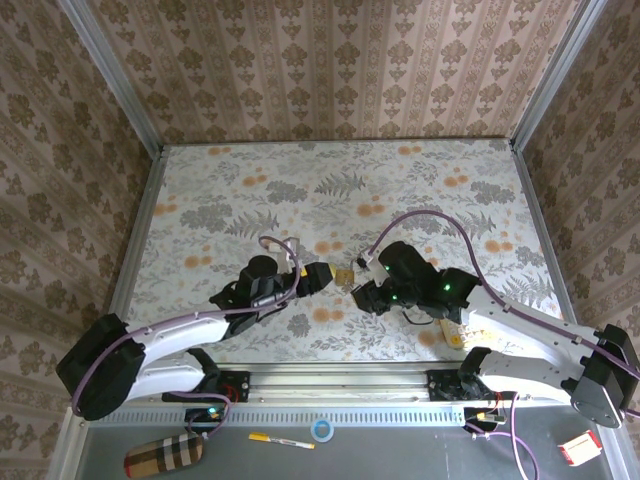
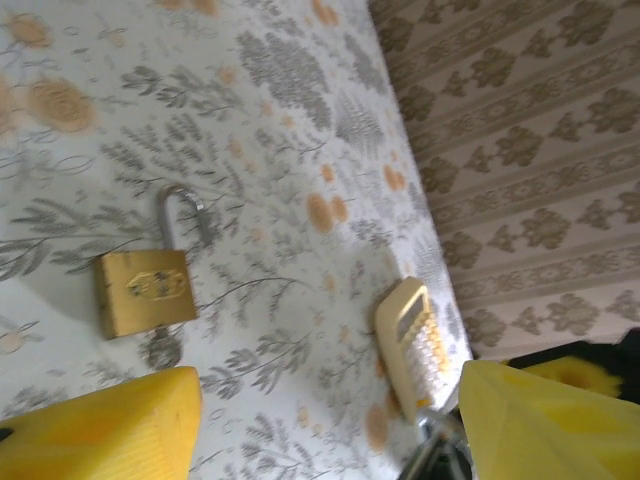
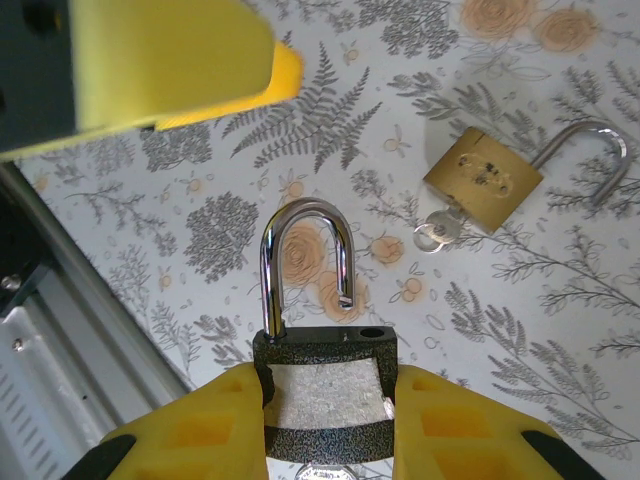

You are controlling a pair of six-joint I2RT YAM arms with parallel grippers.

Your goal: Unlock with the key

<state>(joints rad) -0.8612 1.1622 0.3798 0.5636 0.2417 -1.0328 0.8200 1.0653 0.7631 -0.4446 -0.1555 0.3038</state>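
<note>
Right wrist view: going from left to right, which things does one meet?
Dark padlock held in the right pincer → brass padlock with open shackle. The small key overlaps the brass padlock, so it is omitted.

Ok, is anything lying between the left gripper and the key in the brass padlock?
Nothing visible. Bare tablecloth separates the left gripper from the key at the base of the brass padlock; the calculator lies well aside.

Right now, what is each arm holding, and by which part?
Right fingers clamp the dark padlock by the two sides of its body, shackle up. Left fingers hold nothing.
</note>
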